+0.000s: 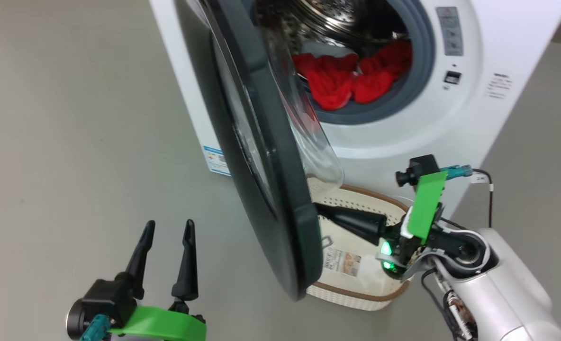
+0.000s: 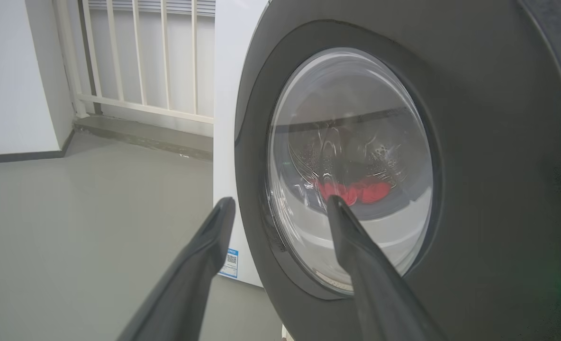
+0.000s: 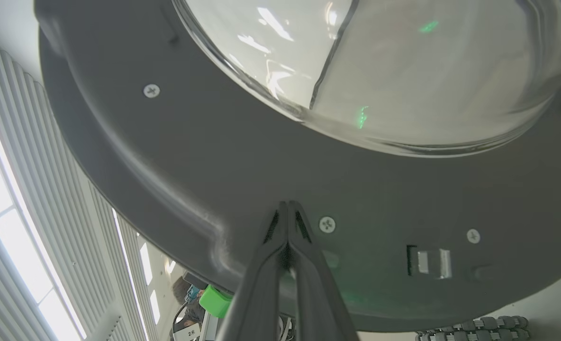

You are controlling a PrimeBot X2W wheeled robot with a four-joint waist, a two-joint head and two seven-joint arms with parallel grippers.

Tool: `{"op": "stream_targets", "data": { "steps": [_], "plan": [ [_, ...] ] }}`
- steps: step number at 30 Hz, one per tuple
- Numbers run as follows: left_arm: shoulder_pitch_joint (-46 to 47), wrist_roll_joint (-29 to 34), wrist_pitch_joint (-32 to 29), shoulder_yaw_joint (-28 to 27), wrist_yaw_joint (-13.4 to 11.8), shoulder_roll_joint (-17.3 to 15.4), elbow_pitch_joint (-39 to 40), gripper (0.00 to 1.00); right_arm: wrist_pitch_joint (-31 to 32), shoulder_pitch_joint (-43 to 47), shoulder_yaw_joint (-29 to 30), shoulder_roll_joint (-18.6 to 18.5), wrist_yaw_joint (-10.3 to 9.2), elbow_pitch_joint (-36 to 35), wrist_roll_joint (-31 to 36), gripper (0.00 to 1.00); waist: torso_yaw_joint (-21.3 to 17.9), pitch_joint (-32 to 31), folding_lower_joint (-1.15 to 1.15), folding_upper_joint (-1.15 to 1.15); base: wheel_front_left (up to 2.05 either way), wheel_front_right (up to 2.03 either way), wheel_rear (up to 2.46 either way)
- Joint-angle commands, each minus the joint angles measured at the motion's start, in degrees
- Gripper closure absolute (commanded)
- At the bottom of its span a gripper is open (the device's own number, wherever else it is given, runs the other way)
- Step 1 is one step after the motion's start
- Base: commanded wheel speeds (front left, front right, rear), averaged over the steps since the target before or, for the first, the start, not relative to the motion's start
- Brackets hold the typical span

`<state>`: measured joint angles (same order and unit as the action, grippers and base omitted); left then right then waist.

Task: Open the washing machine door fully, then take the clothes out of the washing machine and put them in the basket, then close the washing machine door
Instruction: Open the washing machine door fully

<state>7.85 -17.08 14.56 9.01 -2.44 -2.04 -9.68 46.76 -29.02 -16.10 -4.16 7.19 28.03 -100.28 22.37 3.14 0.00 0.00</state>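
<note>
washing machine door (image 1: pixel 266 189) half open, overhanging the basket (image 1: pixel 356 297), drum mouth (image 1: pixel 342 21) reachable from its right, floor (image 1: pixel 72 118) free left

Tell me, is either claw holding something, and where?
Nothing is held. The right gripper is shut, tips at the inner rim of the washing machine door; the left gripper is open and empty.

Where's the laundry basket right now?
In the head view the basket sits on the floor right of centre, before the washing machine, partly hidden by the open door.
</note>
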Motion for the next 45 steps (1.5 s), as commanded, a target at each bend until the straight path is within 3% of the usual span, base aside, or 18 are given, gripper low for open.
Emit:
{"op": "stream_targets", "data": {
  "steps": [1,12,33,41,42,43,44,45],
  "plan": [
    [0.3,1.0,0.4,-2.1,0.5,-0.8,1.0,0.00,-0.2,-0.3,-1.4,1.3,0.30,-2.2,-0.3,1.00,1.9,-1.5,0.00,0.00,0.00,0.00,0.00],
    [0.3,1.0,0.4,-1.4,1.1,-0.9,-0.1,0.00,-3.4,-0.8,-5.9,1.3,0.30,-3.0,-2.6,1.00,7.9,-1.6,0.00,0.00,0.00,0.00,0.00],
    [-1.5,0.2,0.4,-2.3,-1.1,-0.8,3.9,0.00,-6.2,-4.9,-13.9,1.3,0.30,-2.0,-6.2,1.00,9.1,-0.1,0.00,0.00,0.00,0.00,0.00],
    [-1.9,0.4,0.4,-2.4,-0.6,-0.8,3.3,0.00,-9.8,-3.5,-12.6,1.3,0.30,-3.1,-3.3,1.00,8.7,-0.9,0.00,0.00,0.00,0.00,0.00],
    [-2.0,0.5,0.4,-2.4,-0.5,-0.8,3.2,0.00,-10.9,-3.2,-12.0,1.3,0.30,-3.4,-2.3,0.77,8.7,-1.1,0.00,0.00,0.00,0.00,0.00],
    [-2.1,0.5,0.4,-2.5,-0.3,-0.8,3.1,0.00,-11.8,-2.9,-11.5,1.2,0.30,-3.9,-1.1,0.28,8.6,-1.2,0.00,0.00,0.00,0.00,0.00],
    [-2.2,0.6,0.4,-2.6,-0.2,-0.8,3.0,0.00,-12.8,-2.4,-11.1,0.9,0.30,-4.4,0.2,0.00,8.5,-1.4,0.00,0.00,0.00,0.00,0.00],
    [-2.3,0.6,0.4,-2.8,0.0,-0.8,2.9,0.00,-13.8,-1.9,-10.7,0.5,0.30,-5.0,1.6,0.00,8.4,-1.5,0.00,0.00,0.00,0.00,0.00]
  ]
}}
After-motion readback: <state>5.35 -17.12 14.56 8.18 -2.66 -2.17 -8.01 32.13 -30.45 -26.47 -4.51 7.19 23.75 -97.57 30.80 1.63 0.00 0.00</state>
